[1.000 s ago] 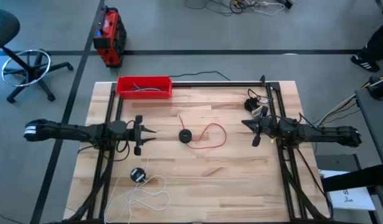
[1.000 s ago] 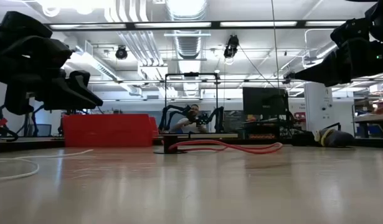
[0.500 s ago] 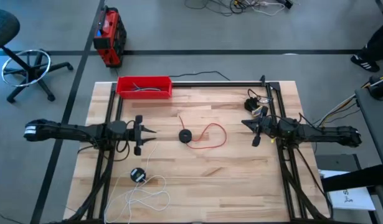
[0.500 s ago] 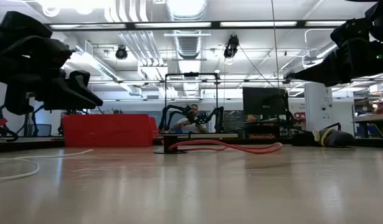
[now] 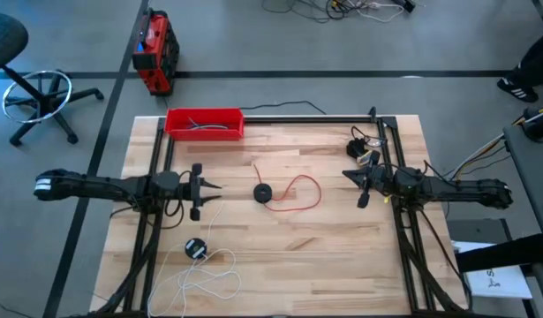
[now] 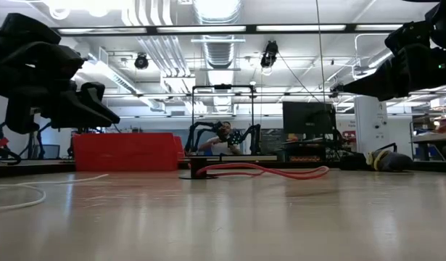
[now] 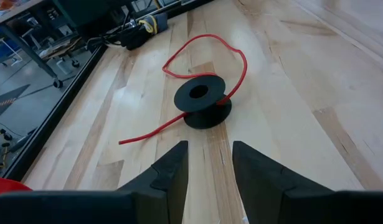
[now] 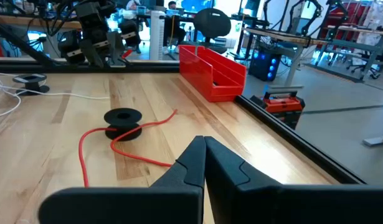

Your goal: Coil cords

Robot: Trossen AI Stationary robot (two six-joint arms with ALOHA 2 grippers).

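The red cord (image 5: pixel 297 193) lies in a loose loop at the table's middle, ending at a black spool (image 5: pixel 263 193) that rests flat on the wood; it also shows as the red cord (image 7: pixel 211 57) and the spool (image 7: pixel 202 101) in the left wrist view. The white cord (image 5: pixel 207 274) lies tangled near the front left, with its black spool (image 5: pixel 196 248). My left gripper (image 5: pixel 213 188) hangs open above the table, left of the red cord's spool. My right gripper (image 5: pixel 349 177) hangs shut, to the right of the red loop.
A red tray (image 5: pixel 205 123) with dark cables stands at the far left of the table. A clump of cables (image 5: pixel 366 147) sits at the far right, beside the right arm. Dark frame rails (image 5: pixel 156 221) run along the left and right sides.
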